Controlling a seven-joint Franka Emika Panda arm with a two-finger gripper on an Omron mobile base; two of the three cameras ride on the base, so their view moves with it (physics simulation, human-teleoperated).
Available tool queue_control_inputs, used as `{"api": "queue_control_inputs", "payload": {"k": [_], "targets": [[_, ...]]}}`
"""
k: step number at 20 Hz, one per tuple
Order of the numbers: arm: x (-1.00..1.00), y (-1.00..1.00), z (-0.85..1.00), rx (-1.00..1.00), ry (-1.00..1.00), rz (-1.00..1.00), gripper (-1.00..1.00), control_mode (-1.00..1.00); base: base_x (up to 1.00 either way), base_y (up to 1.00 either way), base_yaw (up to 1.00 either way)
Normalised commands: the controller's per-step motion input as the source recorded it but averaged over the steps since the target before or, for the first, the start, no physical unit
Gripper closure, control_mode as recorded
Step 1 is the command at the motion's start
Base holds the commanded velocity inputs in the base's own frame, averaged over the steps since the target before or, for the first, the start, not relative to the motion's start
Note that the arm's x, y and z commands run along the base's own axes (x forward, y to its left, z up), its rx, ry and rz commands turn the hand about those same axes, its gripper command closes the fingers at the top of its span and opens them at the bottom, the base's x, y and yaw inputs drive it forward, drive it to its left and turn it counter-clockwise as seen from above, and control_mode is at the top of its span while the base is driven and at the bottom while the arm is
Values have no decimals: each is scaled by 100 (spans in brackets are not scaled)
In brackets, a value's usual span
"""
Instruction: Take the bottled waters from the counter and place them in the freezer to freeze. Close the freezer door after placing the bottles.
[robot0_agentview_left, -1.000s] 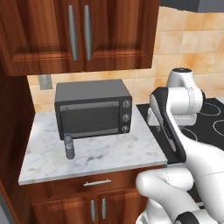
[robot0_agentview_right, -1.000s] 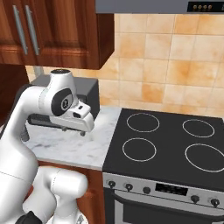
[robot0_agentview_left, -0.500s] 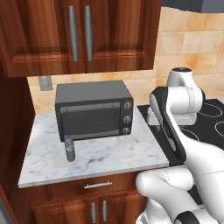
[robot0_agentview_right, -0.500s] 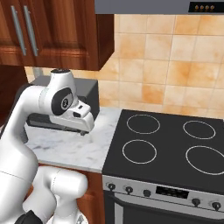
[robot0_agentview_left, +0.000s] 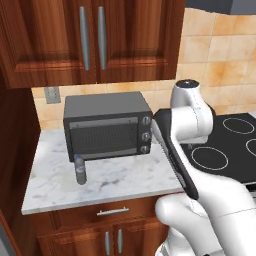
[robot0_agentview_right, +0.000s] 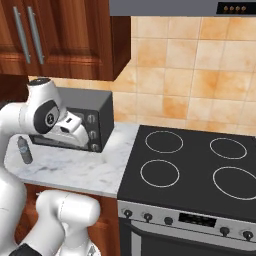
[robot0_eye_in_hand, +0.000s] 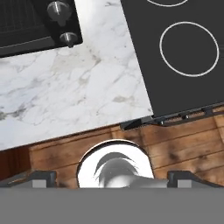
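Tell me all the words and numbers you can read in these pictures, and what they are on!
There are no words or numbers that can be read.
The stove's small dark display below the stovetop: blank or too small to read.
The toaster oven knobs: no marks that can be made out.
The bottled water on the counter: too small to read any label.
The range hood's panel: dots, no letters.

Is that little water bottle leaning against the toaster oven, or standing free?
Apart. In the left base view the bottle stands upright on the counter, with its top in front of the toaster oven's lower edge.
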Motion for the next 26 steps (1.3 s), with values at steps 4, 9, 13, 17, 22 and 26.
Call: {"api": "queue_control_inputs", "payload": {"k": [4, 9, 13, 17, 22, 26], "targets": [[4, 99, 0, -27, -39, -5, -100, -100, 0, 0, 0], [0, 99, 0, -25, -50, 1, -100, -100, 0, 0, 0], [0, 93, 0, -13, -55, 8, -100, -100, 0, 0, 0], [-9, 69, 0, 0, -39, 1, -100, -100, 0, 0, 0], [-1, 63, 0, 0, -53, 0, -100, -100, 0, 0, 0], [-21, 49, -16, 0, -44, 0, -100, -100, 0, 0, 0]]}}
